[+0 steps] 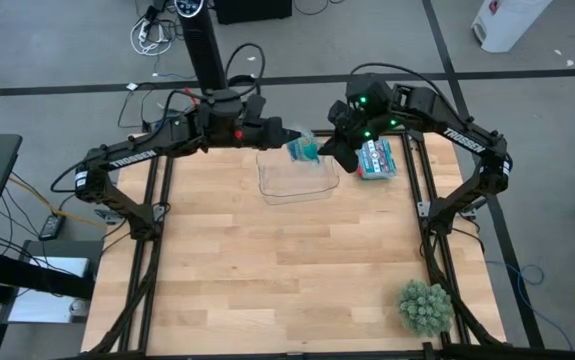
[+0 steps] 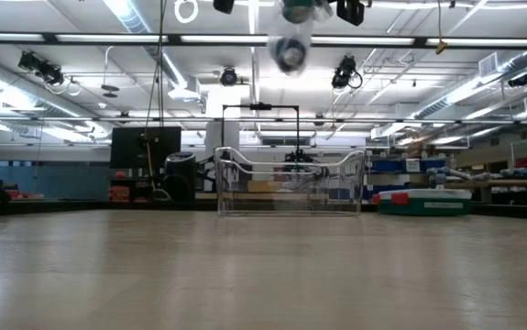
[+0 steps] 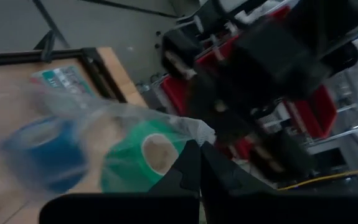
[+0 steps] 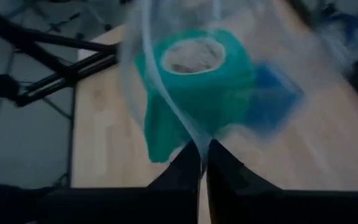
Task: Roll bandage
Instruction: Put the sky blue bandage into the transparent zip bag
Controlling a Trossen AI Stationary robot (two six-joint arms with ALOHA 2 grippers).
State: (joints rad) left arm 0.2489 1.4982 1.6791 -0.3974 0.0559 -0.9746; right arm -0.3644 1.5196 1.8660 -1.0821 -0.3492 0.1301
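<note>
High view: above the far rim of the clear bin (image 1: 295, 186), the left gripper (image 1: 289, 136) and right gripper (image 1: 329, 148) each pinch a clear bag (image 1: 304, 148) holding the bandage (image 1: 306, 150), just beyond their closed fingertips.

The high view looks straight down from well above, taking in the whole table (image 1: 267, 270), both arms and the floor around. The low view sits at table-top level, facing level across the boards to the clear bin (image 2: 289, 183) and the room behind. Each wrist view looks forward past its own arm's fingers, very close on the bandage (image 3: 142, 158) inside a clear bag (image 4: 166, 93). Both wrist views share that bandage and a blue roll (image 3: 42, 152); the high and low views share the bin.
</note>
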